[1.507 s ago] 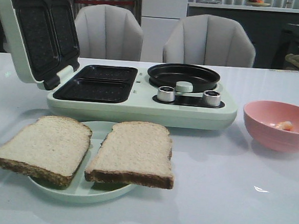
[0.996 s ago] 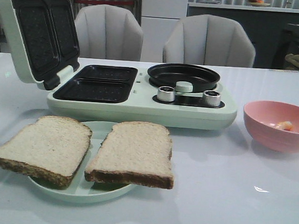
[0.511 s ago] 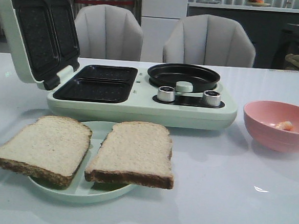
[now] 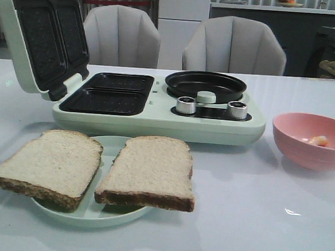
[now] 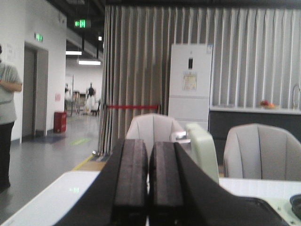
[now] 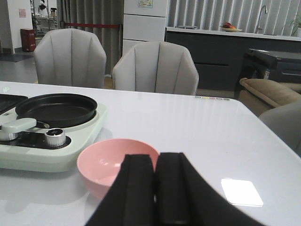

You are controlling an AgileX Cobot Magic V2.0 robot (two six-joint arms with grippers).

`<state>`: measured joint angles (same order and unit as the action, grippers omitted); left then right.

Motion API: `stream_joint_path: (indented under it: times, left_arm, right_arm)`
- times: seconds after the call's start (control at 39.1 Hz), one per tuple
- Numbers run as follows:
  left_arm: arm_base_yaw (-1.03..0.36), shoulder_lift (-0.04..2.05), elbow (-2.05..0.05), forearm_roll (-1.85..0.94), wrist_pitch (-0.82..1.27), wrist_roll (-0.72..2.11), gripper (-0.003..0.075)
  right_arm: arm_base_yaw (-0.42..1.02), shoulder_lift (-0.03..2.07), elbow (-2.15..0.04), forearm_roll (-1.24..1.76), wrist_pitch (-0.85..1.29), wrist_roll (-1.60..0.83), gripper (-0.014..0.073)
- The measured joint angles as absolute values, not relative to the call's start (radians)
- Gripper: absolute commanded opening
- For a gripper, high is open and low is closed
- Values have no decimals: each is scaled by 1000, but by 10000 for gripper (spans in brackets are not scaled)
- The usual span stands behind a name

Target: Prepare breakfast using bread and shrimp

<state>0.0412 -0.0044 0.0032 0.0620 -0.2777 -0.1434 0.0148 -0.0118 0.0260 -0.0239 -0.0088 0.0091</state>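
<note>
Bread (image 4: 147,171) — two pale beige slices with dark brown crusts — lies side by side on a round pale green plate (image 4: 89,213) at the near left of the glossy white surface (image 4: 252,223) in the front view. Both slices overhang the plate's rim, the left slice (image 4: 47,166) more so, and their inner edges nearly touch.

Behind the plate stands a mint-green breakfast maker (image 4: 156,122) with its hinged lid (image 4: 36,36) tilted open at the left, showing two black rectangular grill wells (image 4: 109,93). At its right side sits a round black frying pan (image 4: 205,84), with two silver knobs (image 4: 185,105) in front of it.

To the right of the appliance, apart from it, rests a pink round bowl (image 4: 310,141). A small curled pinkish-orange and white shrimp (image 4: 317,140) lies inside it, against the far inner wall.

My left end effector (image 5: 148,176) is held up off the surface, its two dark fingers pressed together with nothing between them — its wrist view looks past the raised lid toward grey chairs (image 5: 153,132) and curtains. My right end effector (image 6: 155,188) is likewise closed and empty; it is held up well back from the pink bowl, which its fingers partly hide in the right wrist view.
</note>
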Motion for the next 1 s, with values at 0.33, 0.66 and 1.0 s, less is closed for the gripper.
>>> stream_joint_path:
  times: [0.33, 0.66, 1.0]
  left_arm:
    - [41, 22, -274, 60, -20, -143, 114]
    - [41, 199, -472, 40, 397, -143, 114]
    - [4, 264, -434, 13, 431, -143, 115]
  right_arm:
    - [15, -12, 26, -24, -9, 9, 141]
    - [15, -12, 26, -24, -9, 9, 141]
    - [15, -12, 26, -24, -11, 9, 141]
